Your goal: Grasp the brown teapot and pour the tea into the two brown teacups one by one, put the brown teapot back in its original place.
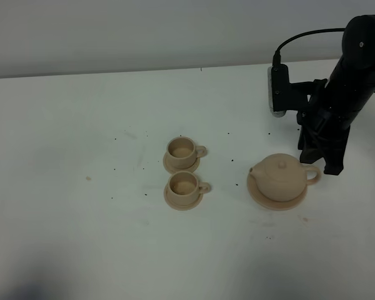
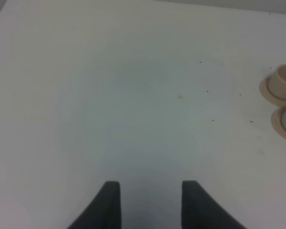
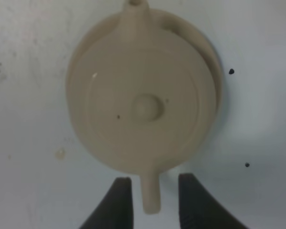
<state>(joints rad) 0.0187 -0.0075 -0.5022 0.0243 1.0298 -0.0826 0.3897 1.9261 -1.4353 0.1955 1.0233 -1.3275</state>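
Right tool (image 3: 155, 180) straddling loop handle (image 3: 151, 196), squat matte brown teapot (image 3: 143, 105)

Light: even, diffuse, overhead; I note only faint soft shadows beneath the teapot (image 1: 280, 179) and teacups (image 1: 182, 184). Table (image 1: 81, 125): washed-out white, darker toward the high view's lower left corner. Wrist views: soft focus, edges slightly blurred.

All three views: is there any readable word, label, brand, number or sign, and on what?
None. The brown teapot, plate, two brown teacups, table and right arm bear no text; the table's dark specks are not print.
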